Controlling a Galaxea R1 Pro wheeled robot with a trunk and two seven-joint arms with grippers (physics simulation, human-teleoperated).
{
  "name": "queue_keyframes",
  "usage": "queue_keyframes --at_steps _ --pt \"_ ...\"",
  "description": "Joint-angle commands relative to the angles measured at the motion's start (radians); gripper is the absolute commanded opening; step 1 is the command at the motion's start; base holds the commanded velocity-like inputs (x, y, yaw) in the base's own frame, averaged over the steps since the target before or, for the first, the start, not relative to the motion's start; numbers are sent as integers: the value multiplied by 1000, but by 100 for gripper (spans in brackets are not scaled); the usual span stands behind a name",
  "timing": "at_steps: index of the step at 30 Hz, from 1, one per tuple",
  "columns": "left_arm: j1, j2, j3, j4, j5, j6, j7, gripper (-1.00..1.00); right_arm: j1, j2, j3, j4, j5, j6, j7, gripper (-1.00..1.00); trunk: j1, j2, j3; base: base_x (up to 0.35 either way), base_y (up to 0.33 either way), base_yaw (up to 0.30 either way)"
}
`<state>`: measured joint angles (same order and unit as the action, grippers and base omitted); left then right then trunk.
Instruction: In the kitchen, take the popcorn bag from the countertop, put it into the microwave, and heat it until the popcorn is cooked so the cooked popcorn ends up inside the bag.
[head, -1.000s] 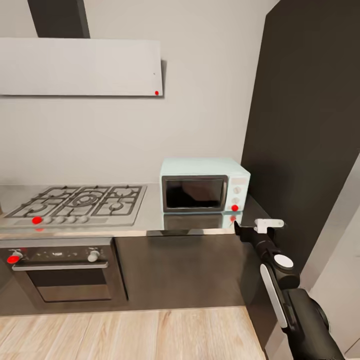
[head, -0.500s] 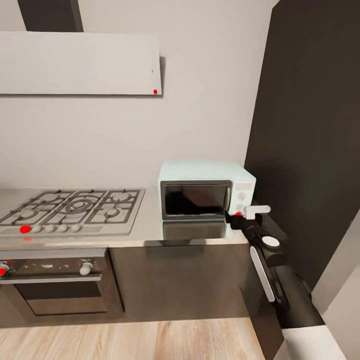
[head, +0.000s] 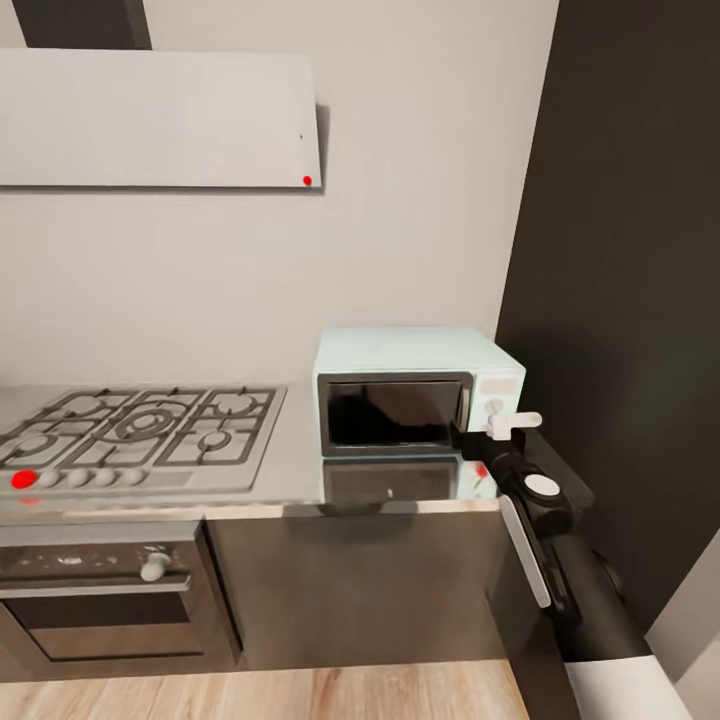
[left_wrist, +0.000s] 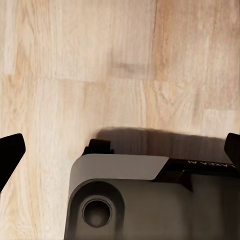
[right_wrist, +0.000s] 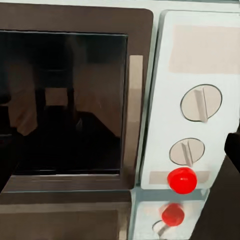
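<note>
Head view: grey countertop (head: 290, 470) carries microwave (head: 415, 400) — wood floor (head: 250, 695) below — claw states unclear.

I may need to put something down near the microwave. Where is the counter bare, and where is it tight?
Bare counter runs between the gas hob and the microwave, and in a narrow strip in front of the microwave's door. It is tight at the microwave's right: the dark tall cabinet stands close, and the right pincer is at the knob panel.
</note>
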<state>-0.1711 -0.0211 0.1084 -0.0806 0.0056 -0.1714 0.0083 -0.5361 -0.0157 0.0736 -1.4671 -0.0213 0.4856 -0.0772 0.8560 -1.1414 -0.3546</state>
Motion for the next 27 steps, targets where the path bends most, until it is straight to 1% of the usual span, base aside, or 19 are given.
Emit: queue_keyframes --at_steps 1,9,14,19,27 --pt "-1 0 5 1 1 -3 1 100 -1 -1 3 2 -3 5 -8 100 0 -1 -1 99 0 0" --pt "-1 -1 5 1 1 -3 1 100 1 -1 -1 9 -3 2 -7 100 0 -1 -1 18 0 0" --pt "-1 0 5 1 0 -3 1 100 18 0 -4 11 -5 -4 -8 100 0 -1 -1 6 0 0" --pt "-1 0 4 1 0 -3 1 100 28 0 -6 29 -5 -5 -7 100 0 -1 -1 156 0 0" --pt "-1 0 4 1 0 -3 1 100 28 0 -9 43 -5 -5 -7 100 0 -1 -1 23 0 0"
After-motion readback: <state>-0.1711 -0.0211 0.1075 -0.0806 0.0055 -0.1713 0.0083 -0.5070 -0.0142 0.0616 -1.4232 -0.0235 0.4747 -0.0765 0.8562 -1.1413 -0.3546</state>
